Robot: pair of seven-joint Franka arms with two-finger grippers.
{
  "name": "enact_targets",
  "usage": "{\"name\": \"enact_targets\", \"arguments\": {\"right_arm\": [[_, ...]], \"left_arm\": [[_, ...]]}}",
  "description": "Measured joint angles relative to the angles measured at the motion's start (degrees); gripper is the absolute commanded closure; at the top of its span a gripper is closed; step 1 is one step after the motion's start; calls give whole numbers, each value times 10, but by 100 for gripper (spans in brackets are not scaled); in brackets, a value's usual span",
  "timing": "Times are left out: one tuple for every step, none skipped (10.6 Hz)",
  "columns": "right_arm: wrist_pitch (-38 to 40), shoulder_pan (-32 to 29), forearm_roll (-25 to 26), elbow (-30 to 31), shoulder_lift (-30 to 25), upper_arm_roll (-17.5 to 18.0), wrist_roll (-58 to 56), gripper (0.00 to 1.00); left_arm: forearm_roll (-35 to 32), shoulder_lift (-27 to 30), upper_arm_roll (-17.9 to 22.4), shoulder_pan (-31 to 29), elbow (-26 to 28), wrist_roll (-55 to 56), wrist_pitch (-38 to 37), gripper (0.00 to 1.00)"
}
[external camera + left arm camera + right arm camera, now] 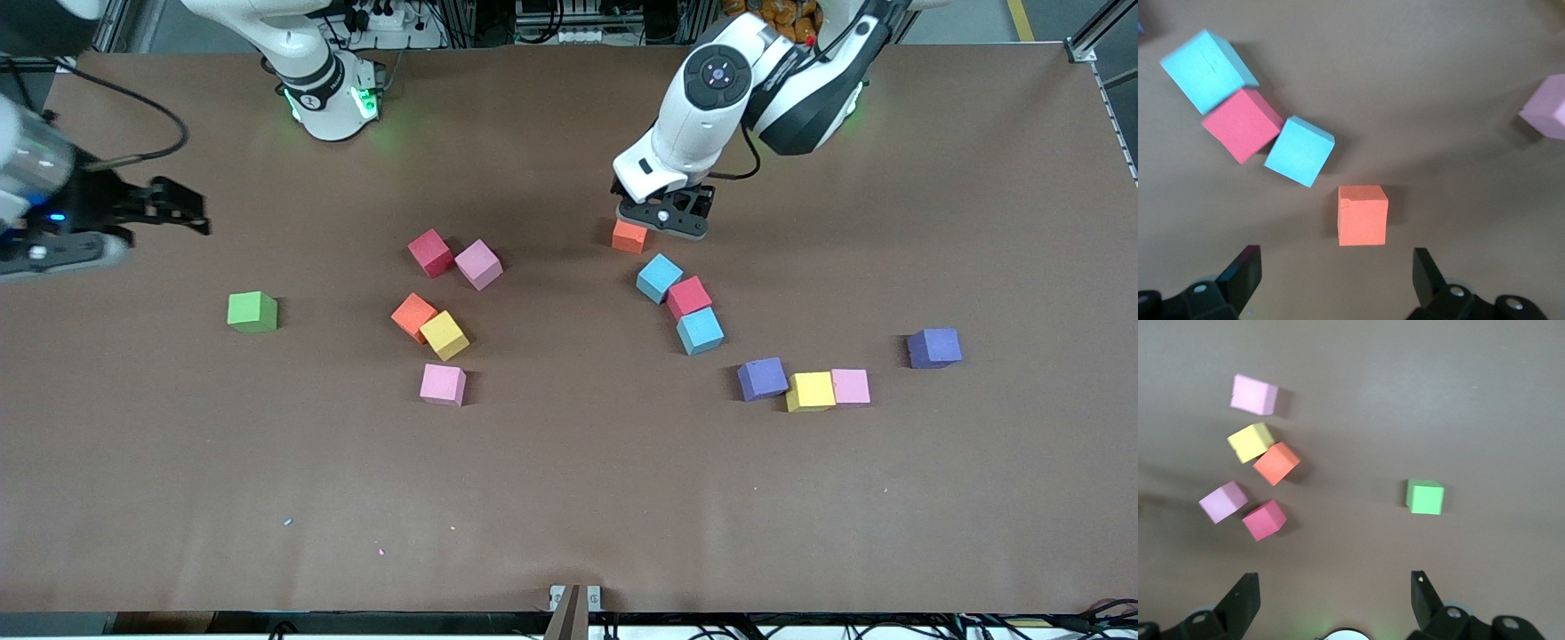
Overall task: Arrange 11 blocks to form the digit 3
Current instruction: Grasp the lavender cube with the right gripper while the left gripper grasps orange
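The blocks lie scattered in loose clusters, and no digit 3 is in view. My left gripper (662, 218) hangs open over the table at the edge of a lone orange block (629, 236). In the left wrist view that orange block (1363, 215) sits just ahead of the open left gripper (1337, 280), with nothing between the fingers. Beside it a light blue block (659, 277), a red block (688, 297) and another light blue block (700, 330) touch in a row. My right gripper (182, 211) moves open and empty over the right arm's end of the table.
A green cube (252, 312) sits alone near the right gripper (1335, 600). A dark red (430, 252), a pink (478, 264), an orange (413, 316), a yellow (444, 335) and another pink (443, 384) block cluster mid-table. Purple (762, 379), yellow (810, 391), pink (851, 387) and purple (933, 348) blocks lie toward the left arm's end.
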State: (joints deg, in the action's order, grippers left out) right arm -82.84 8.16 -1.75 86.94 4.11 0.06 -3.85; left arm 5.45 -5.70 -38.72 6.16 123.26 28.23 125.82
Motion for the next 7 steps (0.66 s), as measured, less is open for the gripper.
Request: {"name": "enact_targets", "arguments": {"right_arm": [[-26, 26, 0, 18, 1, 1, 1, 0], [-65, 44, 0, 41, 3, 1, 1, 0], [-106, 59, 0, 69, 8, 1, 0, 0], [-147, 78, 0, 98, 16, 2, 0, 0], [-177, 96, -1, 122, 22, 2, 0, 0], [-211, 112, -6, 145, 25, 2, 0, 0], [-256, 128, -11, 173, 25, 2, -2, 0]], "left_arm": [[0, -8, -2, 2, 22, 2, 22, 0], [0, -18, -3, 10, 35, 2, 43, 0], [0, -28, -3, 19, 51, 6, 73, 0], [0, -41, -4, 25, 67, 15, 107, 0], [0, -57, -4, 32, 75, 20, 128, 0], [-3, -74, -4, 40, 77, 26, 139, 0], [-15, -92, -4, 44, 78, 37, 144, 0]]}}
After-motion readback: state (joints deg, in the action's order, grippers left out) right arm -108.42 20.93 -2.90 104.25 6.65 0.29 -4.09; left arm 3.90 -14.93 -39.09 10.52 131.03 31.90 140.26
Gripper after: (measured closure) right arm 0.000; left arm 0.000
